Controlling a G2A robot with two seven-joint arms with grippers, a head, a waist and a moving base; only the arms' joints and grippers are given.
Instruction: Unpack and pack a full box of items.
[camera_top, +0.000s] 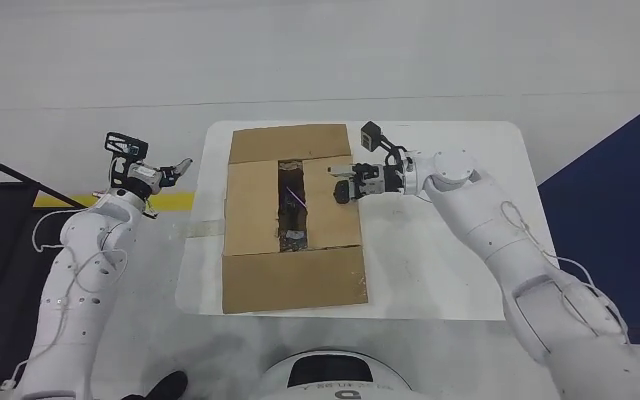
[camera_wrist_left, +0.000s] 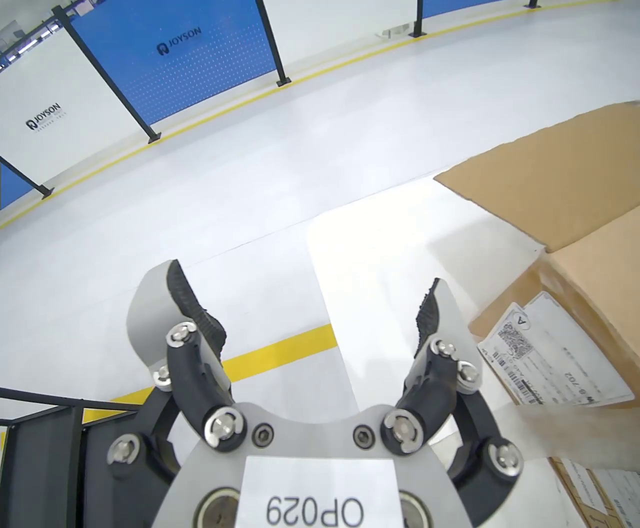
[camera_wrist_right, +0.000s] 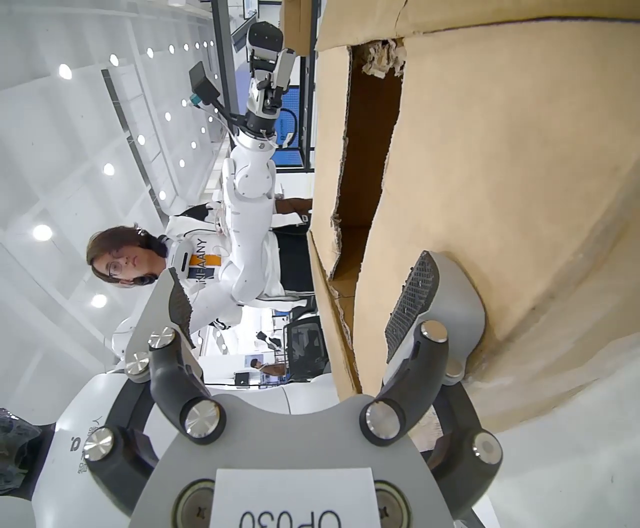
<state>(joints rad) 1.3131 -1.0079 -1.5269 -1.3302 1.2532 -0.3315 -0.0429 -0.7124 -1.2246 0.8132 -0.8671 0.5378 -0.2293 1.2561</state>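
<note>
A cardboard box (camera_top: 252, 210) lies on the white table (camera_top: 450, 270), its two end flaps folded out flat. The two long flaps leave a narrow gap (camera_top: 294, 205) where dark and purple items show inside. My right gripper (camera_top: 337, 191) is at the outer edge of the right-hand flap (camera_top: 338, 225). In the right wrist view the right gripper (camera_wrist_right: 300, 280) is open, and the flap's torn edge (camera_wrist_right: 345, 320) runs between its fingers. My left gripper (camera_top: 182, 167) hangs open beyond the table's left edge. In its own view the left gripper (camera_wrist_left: 305, 282) holds nothing, with the box (camera_wrist_left: 575, 225) off to one side.
A strip of tape (camera_top: 200, 228) sticks out from the box's left side over the table edge. A white label (camera_wrist_left: 550, 350) is on the box wall. Bare tabletop lies right of the box. Blue barrier panels (camera_wrist_left: 165, 65) stand on the floor beyond.
</note>
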